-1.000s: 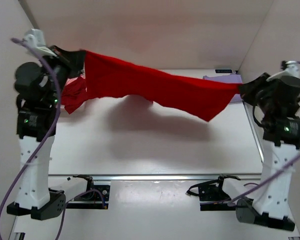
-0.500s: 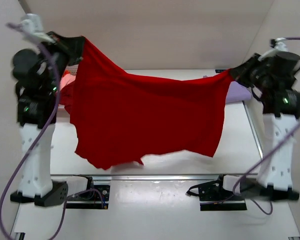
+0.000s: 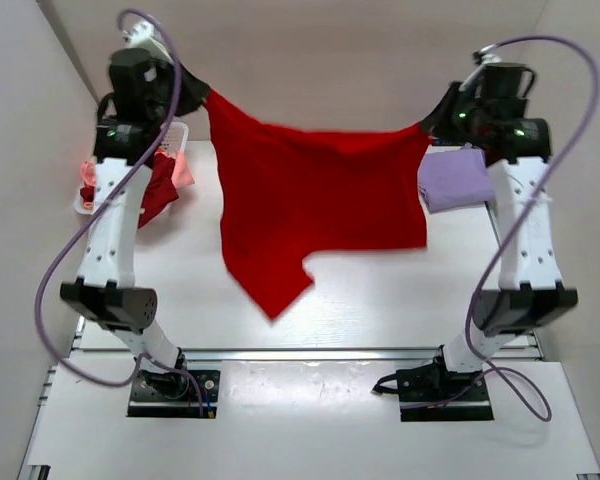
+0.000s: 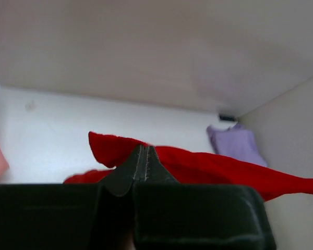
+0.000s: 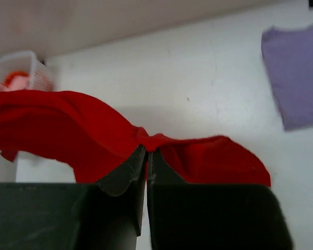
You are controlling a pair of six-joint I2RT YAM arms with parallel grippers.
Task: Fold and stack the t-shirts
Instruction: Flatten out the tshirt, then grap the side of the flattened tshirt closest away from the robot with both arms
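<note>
A bright red t-shirt [image 3: 315,205] hangs spread in the air between both raised arms, its lower part drooping toward the table. My left gripper [image 3: 205,98] is shut on its upper left corner; the cloth shows past the tips in the left wrist view [image 4: 115,148]. My right gripper [image 3: 427,122] is shut on its upper right corner, the cloth bunched at the tips in the right wrist view [image 5: 156,140]. A folded lavender t-shirt [image 3: 456,178] lies on the table at the right, also in the right wrist view [image 5: 295,78].
A white basket [image 3: 92,190] at the far left holds pink, orange and dark red shirts; a dark red one [image 3: 158,192] hangs over its edge. The white table [image 3: 380,300] is walled at the back and both sides.
Both arms have come down and moved toward the back, carrying the red shirt with them. It went from a stretched band to a wide sheet hanging down.
</note>
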